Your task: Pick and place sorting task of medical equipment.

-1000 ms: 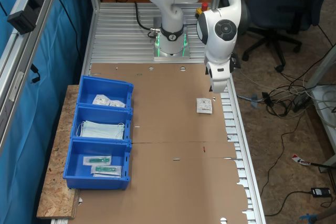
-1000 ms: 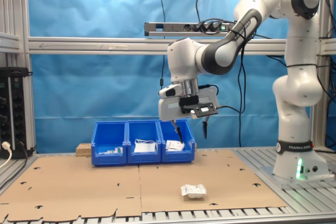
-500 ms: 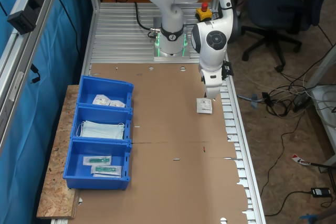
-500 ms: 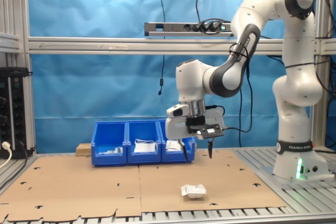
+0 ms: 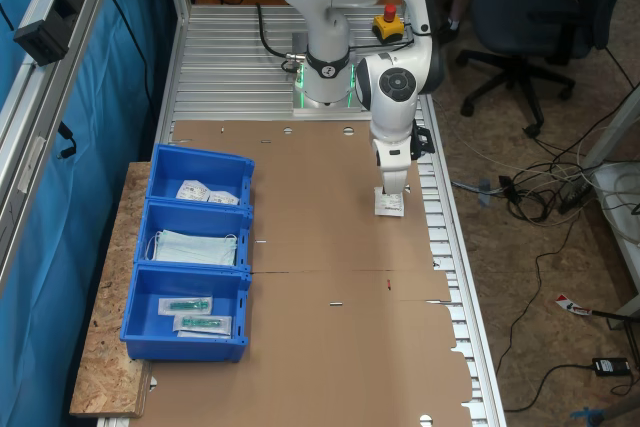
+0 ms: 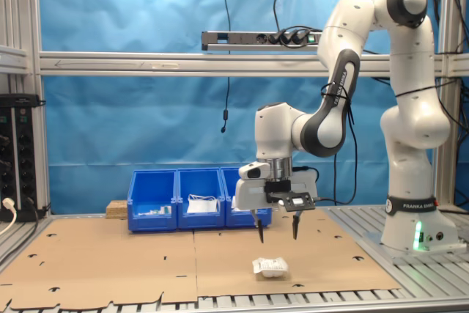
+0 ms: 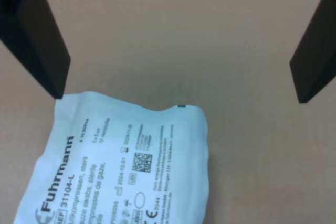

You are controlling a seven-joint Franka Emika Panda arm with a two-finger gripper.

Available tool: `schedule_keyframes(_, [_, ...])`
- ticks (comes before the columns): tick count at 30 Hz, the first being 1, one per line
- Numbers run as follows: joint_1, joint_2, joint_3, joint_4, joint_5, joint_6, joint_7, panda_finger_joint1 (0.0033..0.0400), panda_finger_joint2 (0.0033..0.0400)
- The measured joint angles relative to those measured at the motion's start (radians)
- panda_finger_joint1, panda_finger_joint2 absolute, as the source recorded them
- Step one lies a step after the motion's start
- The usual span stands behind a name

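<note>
The white packet lies flat on the brown worktop, close to the edge at 3 o'clock in the first exterior view. The bins are well apart from it, over at 9 o'clock. In the second exterior view the packet sits near the front edge of the worktop.

The arm hangs over the packet. Its two dark fingers are spread wide apart and hold nothing. They float above the packet and do not touch it.

The step now looks like going down to grab the packet. In the wrist view the packet is not in the middle between the fingers. It sits off to one side, with one corner just beside one finger. It is also turned at a slant.

To do this well, the arm should first slide over so the packet sits in the middle of the gap. Then it should go straight down, slowly, until the tips are almost on the worktop. The packet is plump and soft, but a pinch up high may miss it. It could also slip along the smooth cardboard.

After that, my guess is it goes in the blue bin at 9 o'clock, the one that has small white packets in it.
</note>
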Motion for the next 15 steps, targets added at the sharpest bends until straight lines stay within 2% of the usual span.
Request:
schedule_keyframes(6, [0.0, 0.05, -0.004, -0.003, 0.0, 0.104, 0.0, 0.04, 0.04])
schedule_keyframes(15, [0.003, 0.095, -0.004, -0.002, 0.0, 0.188, 0.0, 0.04, 0.04])
